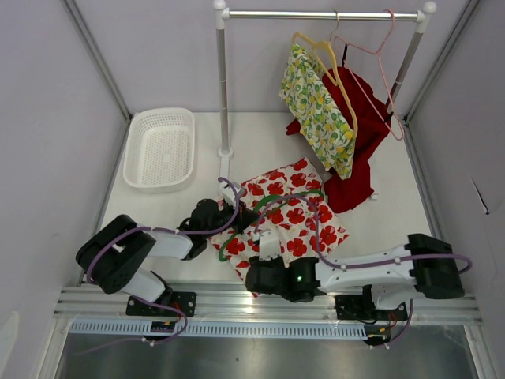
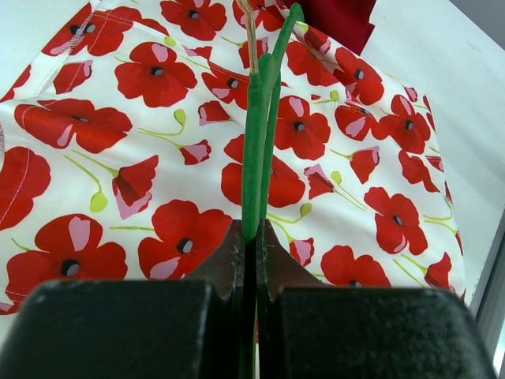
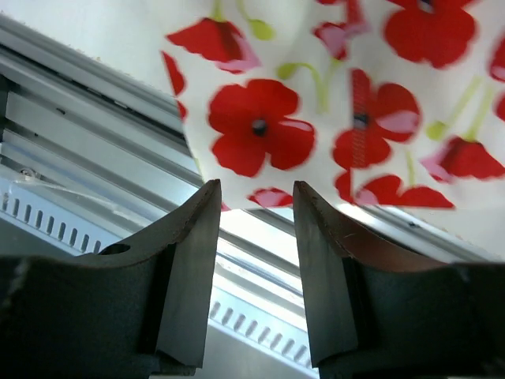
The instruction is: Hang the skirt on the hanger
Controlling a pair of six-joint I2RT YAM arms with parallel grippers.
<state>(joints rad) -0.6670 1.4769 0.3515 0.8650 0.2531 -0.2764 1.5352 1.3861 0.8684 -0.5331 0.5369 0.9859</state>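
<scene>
The skirt [image 1: 296, 221] is white with red poppies and lies crumpled on the table in front of the arms. A green hanger [image 1: 276, 197] lies across it. My left gripper [image 1: 237, 225] is shut on the hanger's green wire [image 2: 256, 142], which runs away from the fingers over the skirt [image 2: 158, 158]. My right gripper [image 1: 267, 246] is open and empty at the skirt's near edge. In the right wrist view the skirt's hem [image 3: 316, 118] lies just past its fingertips [image 3: 207, 207], not between them.
A white basket [image 1: 160, 148] stands at the back left. A clothes rack [image 1: 323, 14] with a post [image 1: 223, 95] carries a lemon-print garment [image 1: 319, 110], a red garment [image 1: 359, 134] and a pink hanger [image 1: 379, 63]. The metal rail [image 3: 79, 158] runs along the near table edge.
</scene>
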